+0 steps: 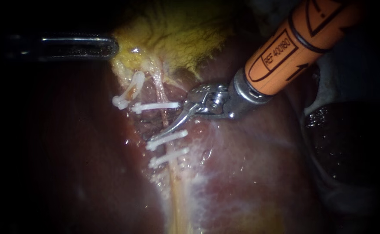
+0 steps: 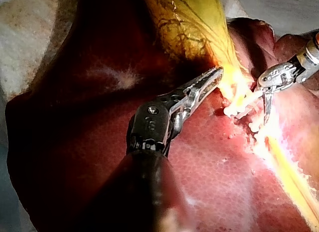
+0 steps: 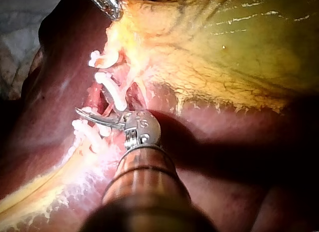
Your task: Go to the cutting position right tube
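Across the thin pale right tube [image 1: 158, 89], between its upper white plastic clip [image 1: 155, 106] and two lower ones, lies one curved blade of the orange-shafted right instrument [image 1: 168, 121], jaws apart. Up at the yellow gallbladder [image 1: 177, 34], the dark left instrument [image 1: 111, 45] has its jaws clamped on the edge, over dark red liver [image 1: 68, 151].

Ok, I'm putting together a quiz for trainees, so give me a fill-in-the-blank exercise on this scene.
1. The endoscope view shows ___ white clips.
2. My right instrument has an ___ shaft.
3. My left instrument meets the edge of the yellow ___.
Missing words: four; orange; gallbladder.
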Controlling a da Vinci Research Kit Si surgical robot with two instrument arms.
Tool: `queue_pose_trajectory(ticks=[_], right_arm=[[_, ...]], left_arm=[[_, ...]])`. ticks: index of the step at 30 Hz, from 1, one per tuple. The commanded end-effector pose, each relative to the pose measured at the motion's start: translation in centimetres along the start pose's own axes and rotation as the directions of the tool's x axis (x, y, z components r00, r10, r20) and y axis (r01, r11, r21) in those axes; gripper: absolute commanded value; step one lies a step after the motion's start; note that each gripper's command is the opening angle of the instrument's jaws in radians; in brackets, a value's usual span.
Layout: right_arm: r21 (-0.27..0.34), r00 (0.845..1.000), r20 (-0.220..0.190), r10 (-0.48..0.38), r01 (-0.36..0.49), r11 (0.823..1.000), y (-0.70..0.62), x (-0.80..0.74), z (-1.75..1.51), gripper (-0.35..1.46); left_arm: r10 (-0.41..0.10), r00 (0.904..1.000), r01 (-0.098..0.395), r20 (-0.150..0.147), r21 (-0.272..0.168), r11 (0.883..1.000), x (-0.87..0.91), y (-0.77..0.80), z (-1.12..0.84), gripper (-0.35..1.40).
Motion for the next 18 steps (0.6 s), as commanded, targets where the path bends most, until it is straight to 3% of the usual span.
queue_pose_trajectory(ticks=[1, 12, 18], right_arm=[[0.007, 1.0, -0.005, -0.02, 0.02, 1.0, 0.01, 0.01, 0.01, 0.99], [0.112, 0.987, -0.063, -0.151, 0.157, 0.981, 0.08, 0.1, 0.12, 0.84], [0.165, 0.979, -0.129, -0.159, 0.18, 0.97, 0.03, 0.12, 0.16, 0.82]], left_arm=[[0.0, 1.0, 0.0, 0.0, 0.0, 1.0, 0.0, 0.0, 0.0, -0.35], [0.0, 1.0, 0.0, 0.0, -0.001, 1.0, 0.0, -0.01, 0.01, -0.35], [0.0, 1.0, 0.0, 0.0, -0.001, 1.0, 0.0, -0.01, 0.01, -0.35]])
